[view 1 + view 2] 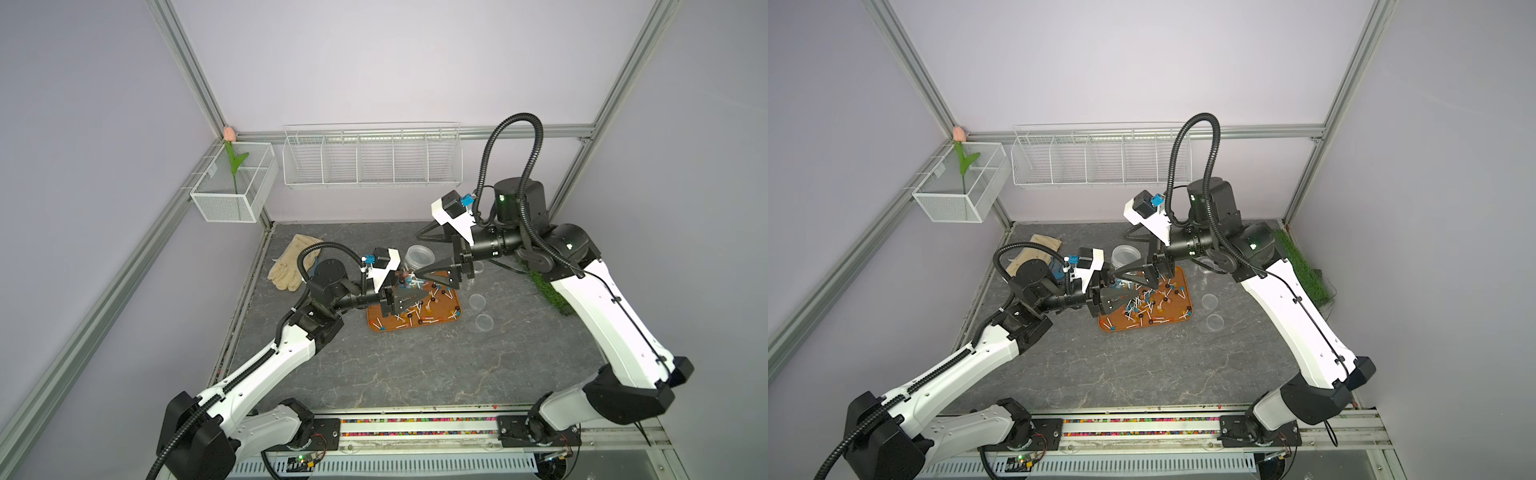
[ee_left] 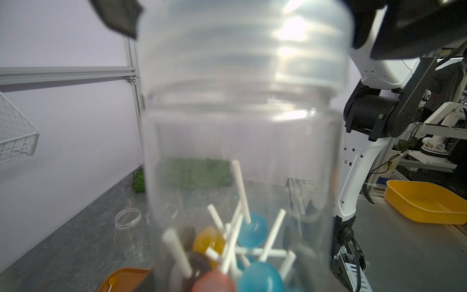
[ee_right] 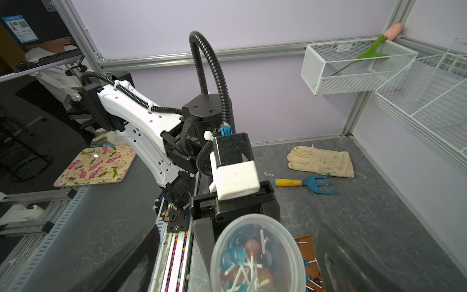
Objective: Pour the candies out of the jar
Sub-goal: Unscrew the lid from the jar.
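**Jar held over the far edge of the tray, near the middle of the worktop, lid seemingly on.**
The left gripper is clamped on the jar; the right gripper has its jaws apart either side of the lid. I'd worry the slick clear plastic turns in that grip, or the candies spill past the tray's edge. Blue, orange, brown and pink heads on white sticks heap inside.
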`<state>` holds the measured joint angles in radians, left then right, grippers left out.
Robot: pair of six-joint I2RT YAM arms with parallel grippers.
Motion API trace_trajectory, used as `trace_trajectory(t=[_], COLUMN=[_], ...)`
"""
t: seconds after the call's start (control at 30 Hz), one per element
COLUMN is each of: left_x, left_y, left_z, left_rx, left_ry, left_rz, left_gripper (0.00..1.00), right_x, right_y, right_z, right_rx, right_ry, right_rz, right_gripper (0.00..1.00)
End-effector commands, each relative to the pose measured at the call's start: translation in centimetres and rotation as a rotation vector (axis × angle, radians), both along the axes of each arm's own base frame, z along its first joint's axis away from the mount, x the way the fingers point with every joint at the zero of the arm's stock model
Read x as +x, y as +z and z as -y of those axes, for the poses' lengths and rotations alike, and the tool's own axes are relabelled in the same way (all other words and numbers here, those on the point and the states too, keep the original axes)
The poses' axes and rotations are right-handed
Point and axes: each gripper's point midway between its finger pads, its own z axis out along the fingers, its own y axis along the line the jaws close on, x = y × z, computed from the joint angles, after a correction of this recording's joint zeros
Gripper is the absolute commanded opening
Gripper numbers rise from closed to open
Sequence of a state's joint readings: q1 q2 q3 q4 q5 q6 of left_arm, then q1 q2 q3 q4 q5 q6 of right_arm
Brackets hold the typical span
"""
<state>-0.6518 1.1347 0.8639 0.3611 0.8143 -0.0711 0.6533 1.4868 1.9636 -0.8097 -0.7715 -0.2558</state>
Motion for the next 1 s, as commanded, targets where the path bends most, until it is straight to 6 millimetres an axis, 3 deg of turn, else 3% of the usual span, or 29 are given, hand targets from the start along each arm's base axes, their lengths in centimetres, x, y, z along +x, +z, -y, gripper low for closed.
trace_trajectory(t=[0.0, 0.27, 0.43, 0.7, 0.97], left_x=[0.5, 1.3, 1.8, 2.4, 2.4], left_y=[0.4, -0.2, -0.6, -1.2, -1.3], left_z=[-0.2, -0.3, -0.2, 0.1, -0.1], left_rx=[-0.017, -0.016, -0.012, 0.001, 0.007], left_ry=[0.027, 0.077, 0.094, 0.106, 0.114], left_rz=[0.014, 0.013, 0.013, 0.009, 0.01], left_gripper=[0.54, 0.54, 0.54, 0.54, 0.54], right_x=[1.1, 2.7, 4.0, 3.7, 4.8], right_y=[2.0, 3.1, 1.5, -0.6, -2.5], right_z=[1.3, 2.8, 2.4, -0.1, -0.7], right_rx=[0.049, 0.132, 0.121, 0.067, 0.014], right_ry=[-0.13, -0.31, -0.406, -0.404, -0.454], right_rz=[0.037, -0.07, -0.166, -0.214, -0.24], right_gripper=[0.93, 0.92, 1.0, 0.95, 0.92])
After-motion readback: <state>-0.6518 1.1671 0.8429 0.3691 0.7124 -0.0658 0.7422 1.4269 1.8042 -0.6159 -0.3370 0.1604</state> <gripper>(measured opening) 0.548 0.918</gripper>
